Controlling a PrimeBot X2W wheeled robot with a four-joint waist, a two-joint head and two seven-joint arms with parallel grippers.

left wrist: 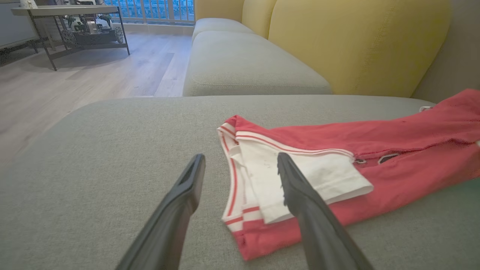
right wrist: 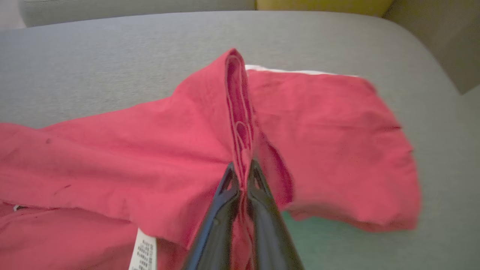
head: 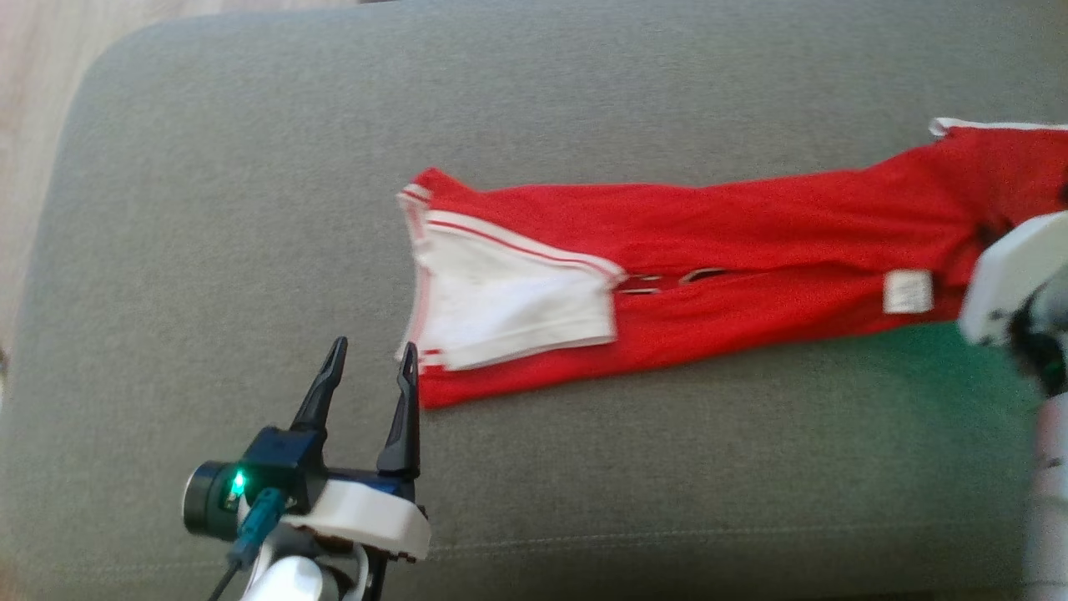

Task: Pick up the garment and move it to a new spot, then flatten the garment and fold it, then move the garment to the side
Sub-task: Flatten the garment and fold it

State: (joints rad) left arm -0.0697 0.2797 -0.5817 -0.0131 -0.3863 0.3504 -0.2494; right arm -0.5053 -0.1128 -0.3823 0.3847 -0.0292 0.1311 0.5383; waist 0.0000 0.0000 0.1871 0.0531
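Note:
The garment (head: pixel 751 242) is red with a white, red-striped panel at its left end, and it lies stretched across the grey sofa cushion (head: pixel 250 167). My left gripper (head: pixel 371 361) is open just off the garment's (left wrist: pixel 393 150) lower left corner, one finger beside the white edge, holding nothing. In the left wrist view that gripper (left wrist: pixel 240 165) has its right finger over the white panel. My right gripper (right wrist: pixel 242 168) is shut on a raised pleat of the red garment (right wrist: pixel 318 123) at its right end. In the head view its fingers are hidden behind the white wrist (head: pixel 1014 275).
The cushion's rounded edge and wooden floor (head: pixel 33 100) lie at the left. Yellow back cushions (left wrist: pixel 356 41) and a second grey seat (left wrist: pixel 243 63) stand beyond the garment. A metal-legged table (left wrist: pixel 67 22) stands far off on the floor. A white label (head: pixel 908 292) is sewn on the garment.

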